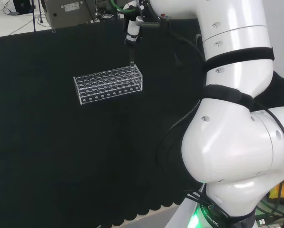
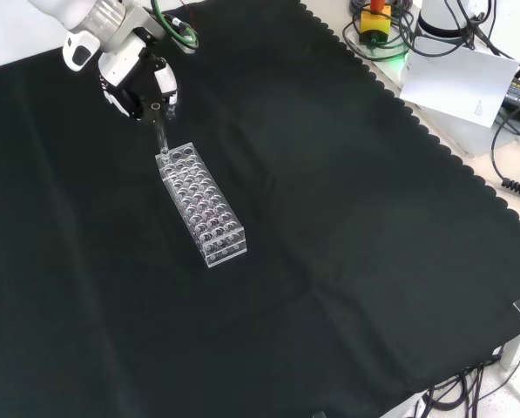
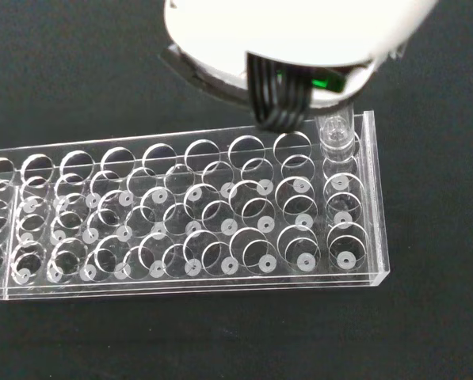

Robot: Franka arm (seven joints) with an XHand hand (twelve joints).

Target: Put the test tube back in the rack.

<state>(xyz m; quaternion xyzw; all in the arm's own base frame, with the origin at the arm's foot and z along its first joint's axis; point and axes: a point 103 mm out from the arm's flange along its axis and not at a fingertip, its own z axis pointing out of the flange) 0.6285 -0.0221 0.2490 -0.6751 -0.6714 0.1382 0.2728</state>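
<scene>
Standing on the black cloth [image 2: 347, 226]: one clear rack [image 2: 203, 205], a long block with rows of round holes, its length running away from the camera in the front view and nearly side to side in the head view. Every hole that can be made out looks empty apart from the corner one.

Test tube [image 2: 161, 139] — clear glass, held a little off upright in the front view, its lower end at the corner hole of the rack at the end nearest the hand. In the wrist view the tube [image 3: 336, 136] sits in the last hole of the back row, beside the rack's end wall; how deep it has gone in is hard to judge through the clear plastic.

Hand [image 2: 142, 83] — black and white, above the rack's far end in the front view, fingers curled in and pinching the tube's upper part. In the head view the hand [image 1: 132, 33] hangs over the rack's [image 1: 109, 84] right end, the tube [image 1: 131, 61] reaching down from it to the rack's top.

Arm links — large white shapes at the right of the head view.
</scene>
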